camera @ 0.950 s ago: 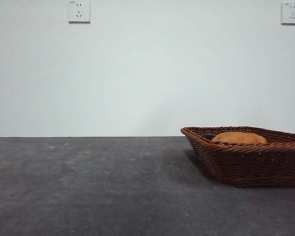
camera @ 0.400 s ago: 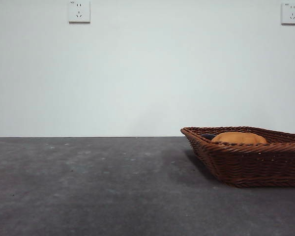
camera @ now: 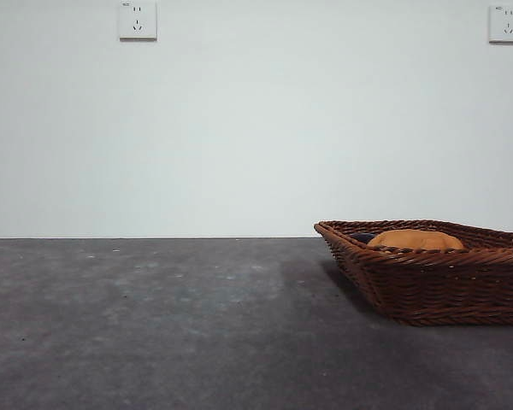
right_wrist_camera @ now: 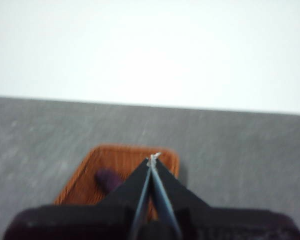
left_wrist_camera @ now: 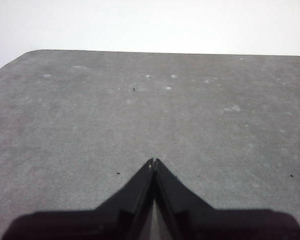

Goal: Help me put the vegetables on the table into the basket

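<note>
Both claws closed, right claw [right_wrist_camera: 153,159] short of basket [right_wrist_camera: 117,155]

Nothing has visibly changed in the front view: no object has moved, and no arm has entered.

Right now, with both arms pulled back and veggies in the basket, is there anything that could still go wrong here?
Little, as far as I can judge. The basket runs past the front view's right edge, so I cannot tell how near the table edge it sits. The right gripper is short of the basket with fingers shut; reaching forward and down might hit the eggplant. Only the potato and eggplant show; the corn is unseen, so the job may be unfinished.
</note>
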